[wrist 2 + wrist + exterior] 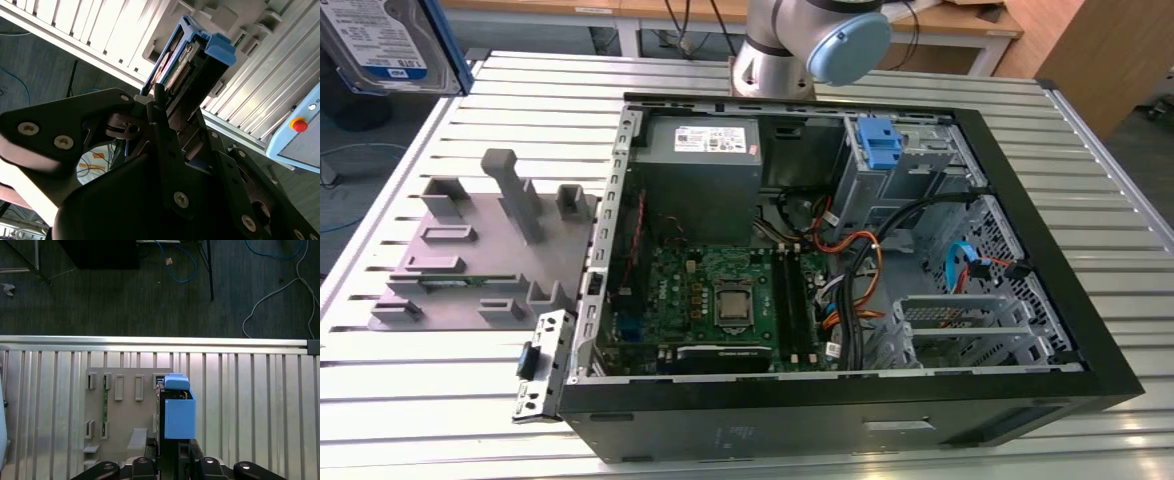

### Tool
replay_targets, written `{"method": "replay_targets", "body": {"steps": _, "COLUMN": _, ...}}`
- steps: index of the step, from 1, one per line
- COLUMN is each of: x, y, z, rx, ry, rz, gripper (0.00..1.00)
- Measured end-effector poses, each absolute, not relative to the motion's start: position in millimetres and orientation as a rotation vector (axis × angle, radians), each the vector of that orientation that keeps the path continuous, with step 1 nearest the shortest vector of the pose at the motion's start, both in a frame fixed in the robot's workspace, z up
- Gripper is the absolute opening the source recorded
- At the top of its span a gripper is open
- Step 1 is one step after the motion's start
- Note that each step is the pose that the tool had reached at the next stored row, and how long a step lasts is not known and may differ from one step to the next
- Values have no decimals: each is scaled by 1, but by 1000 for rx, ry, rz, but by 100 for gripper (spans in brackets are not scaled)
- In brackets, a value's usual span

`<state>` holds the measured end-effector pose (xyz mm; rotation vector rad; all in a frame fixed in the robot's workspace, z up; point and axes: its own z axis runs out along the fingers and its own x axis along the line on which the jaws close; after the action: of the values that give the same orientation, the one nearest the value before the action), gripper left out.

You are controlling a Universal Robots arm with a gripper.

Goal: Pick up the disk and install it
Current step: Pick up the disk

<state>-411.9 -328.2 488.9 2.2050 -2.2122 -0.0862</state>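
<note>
One disk (pixel 179 420) is pinched by the gripper (pixel 167 449) | rack (pixel 125 415) is seen beyond its tips | disk should be held square, firmly clamped.

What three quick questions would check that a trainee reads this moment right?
1. True or false: the claw grips the disk.
2. In the exterior view, the grey fixture lies on which side of the open computer case? A the view's left; B the view's right; C inside it.
3. Fill in: the plastic frame around the disk is ____.
Key: 1 true; 2 A; 3 blue.
</note>
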Motion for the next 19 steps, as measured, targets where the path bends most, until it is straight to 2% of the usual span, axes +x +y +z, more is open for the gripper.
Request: {"method": "replay_targets", "body": {"steps": 19, "x": -404, "y": -328, "z": 489, "rx": 2205, "ry": -2212, "rz": -86, "gripper": 35}}
